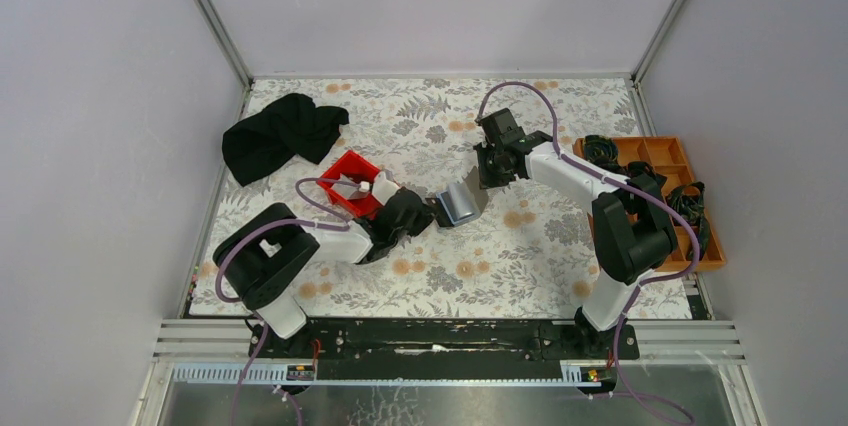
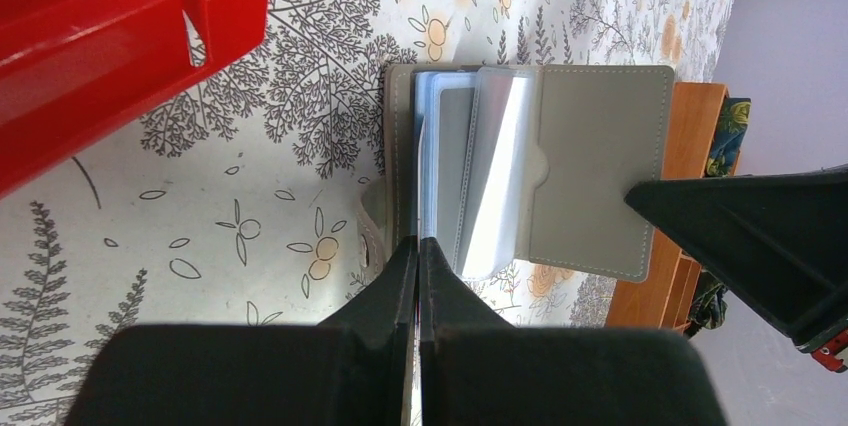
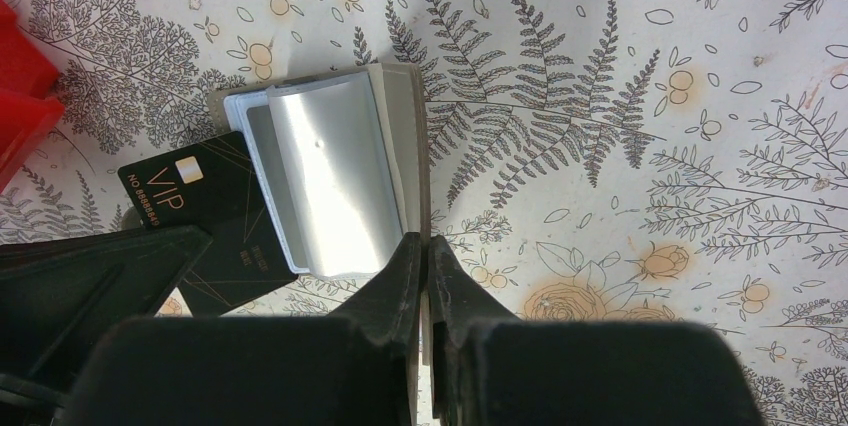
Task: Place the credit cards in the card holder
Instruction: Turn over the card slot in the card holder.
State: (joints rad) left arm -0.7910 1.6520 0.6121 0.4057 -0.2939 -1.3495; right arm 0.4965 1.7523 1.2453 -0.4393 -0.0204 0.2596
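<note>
Top external: card holder (image 1: 458, 204) open, held just right of red bin (image 1: 352, 164). Cover pinched by right gripper (image 3: 427, 238) so sleeves are exposed; black card (image 3: 200, 206) pinched by left gripper (image 2: 417, 241), presented to sleeve mouth.

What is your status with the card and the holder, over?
Left pincer shut on black card. Right pincer shut on card holder edge, holder open. Card at sleeves, not fully in. Red bin nearby, not blocking.

Closed left claw (image 2: 418, 258) at open grey card holder (image 2: 600, 166)
</note>
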